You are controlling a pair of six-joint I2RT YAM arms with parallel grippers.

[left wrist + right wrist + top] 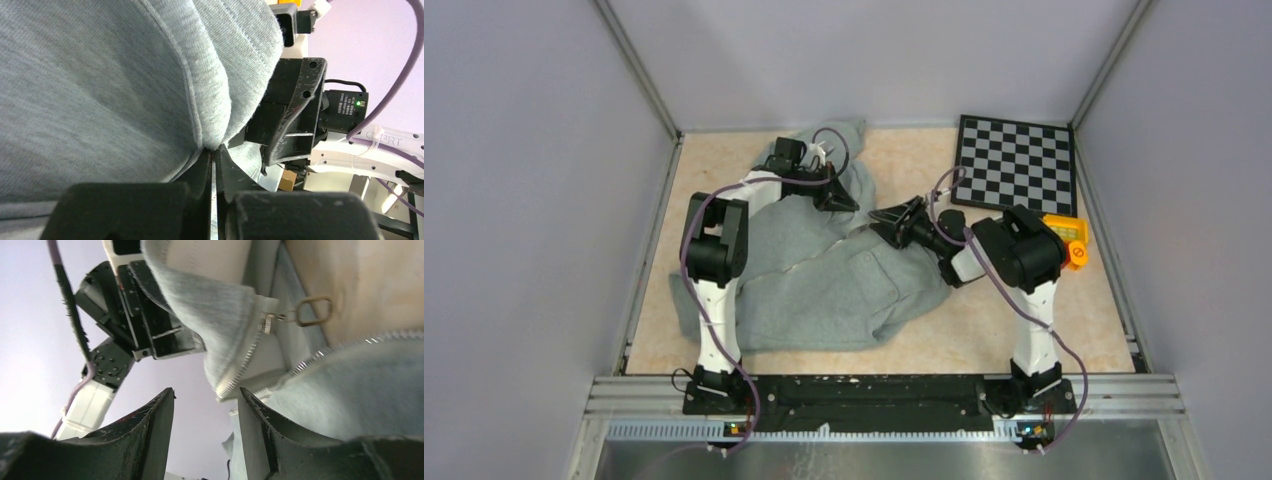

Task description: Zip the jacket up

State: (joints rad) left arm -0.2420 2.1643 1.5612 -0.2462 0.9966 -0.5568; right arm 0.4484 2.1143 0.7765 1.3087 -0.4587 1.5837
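The light-grey jacket [824,280] lies crumpled across the left and middle of the table. My left gripper [836,196] is at its upper edge, and the left wrist view shows that gripper [214,151] shut on a stitched fold of the jacket [125,85]. My right gripper [894,214] faces it from the right. In the right wrist view it [206,395] stands open with an edge of the jacket showing between its fingers. The zipper's toothed edges [240,372] end just above the right fingertip [246,396]. The slider [267,323] and its metal pull [313,311] hang higher up.
A checkerboard [1014,164] lies at the back right. A yellow and orange object [1069,240] sits behind the right arm. Grey walls close in the table on the left, back and right. Purple cables loop over both arms.
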